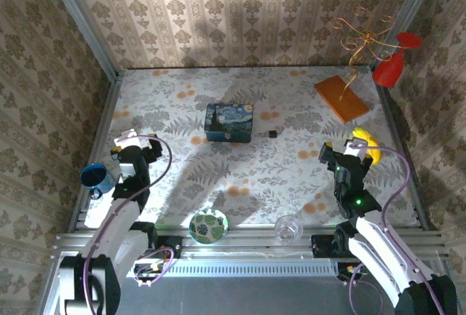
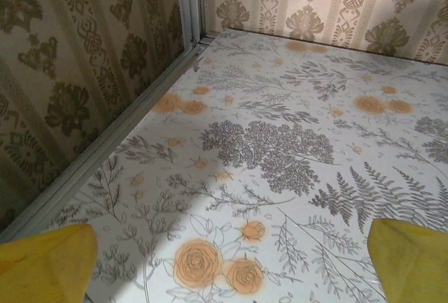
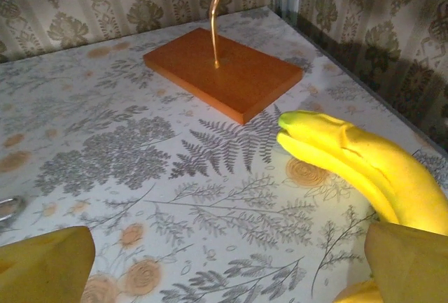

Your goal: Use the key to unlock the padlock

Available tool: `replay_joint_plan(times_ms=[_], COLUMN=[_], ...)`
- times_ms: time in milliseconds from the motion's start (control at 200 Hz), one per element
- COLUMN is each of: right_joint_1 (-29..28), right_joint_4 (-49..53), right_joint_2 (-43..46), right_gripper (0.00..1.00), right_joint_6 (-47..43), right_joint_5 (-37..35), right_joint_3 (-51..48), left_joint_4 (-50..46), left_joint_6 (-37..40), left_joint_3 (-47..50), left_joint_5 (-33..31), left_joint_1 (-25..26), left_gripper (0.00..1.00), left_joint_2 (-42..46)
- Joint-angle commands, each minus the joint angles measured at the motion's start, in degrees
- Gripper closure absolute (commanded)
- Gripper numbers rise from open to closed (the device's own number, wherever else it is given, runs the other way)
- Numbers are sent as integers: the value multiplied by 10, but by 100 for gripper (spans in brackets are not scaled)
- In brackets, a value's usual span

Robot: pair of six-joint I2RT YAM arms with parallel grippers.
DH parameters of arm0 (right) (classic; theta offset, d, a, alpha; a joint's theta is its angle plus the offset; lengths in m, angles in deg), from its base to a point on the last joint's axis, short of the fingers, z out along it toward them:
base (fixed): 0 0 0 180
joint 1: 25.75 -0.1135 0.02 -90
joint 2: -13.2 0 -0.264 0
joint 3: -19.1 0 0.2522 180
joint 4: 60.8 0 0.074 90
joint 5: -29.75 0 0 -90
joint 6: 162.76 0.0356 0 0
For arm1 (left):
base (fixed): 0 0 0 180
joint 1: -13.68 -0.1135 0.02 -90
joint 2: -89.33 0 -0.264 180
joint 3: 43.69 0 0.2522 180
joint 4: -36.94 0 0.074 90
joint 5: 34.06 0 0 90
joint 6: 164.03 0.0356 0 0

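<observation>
On the floral table (image 1: 182, 177), the tiny dark padlock (image 1: 272, 133) is seen just right of the blue painted box (image 1: 229, 123), far-left of the nearer right gripper (image 1: 344, 153), whose jaws, like the left gripper's (image 1: 127, 140), are spread wide apart and empty; its axis cannot be told.

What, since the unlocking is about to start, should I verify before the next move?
1. Left jaws open, empty: ok.
2. Right jaws open, empty: ok.
3. Padlock found, apparently the dark speck right of the blue box, unobstructed: ok.
4. Key found: cannot tell; a silvery bit nearer the right arm may be it.
5. Right jaws clear of the banana: cannot tell, it lies very close.
</observation>
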Motion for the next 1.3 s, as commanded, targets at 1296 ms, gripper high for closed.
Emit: replay_joint_plan(times_ms=[1296], right_joint_1=[103], right_joint_4=[-414], right_joint_2=[-354], right_gripper=[0], right_joint_6=[-110], right_joint_5=[198], right_joint_3=[22], left_joint_4=[355], left_joint_6=[140], left_joint_3=[-49], left_joint_5=[315], left_joint_1=[-82], left_gripper=[0], left_joint_2=[-405])
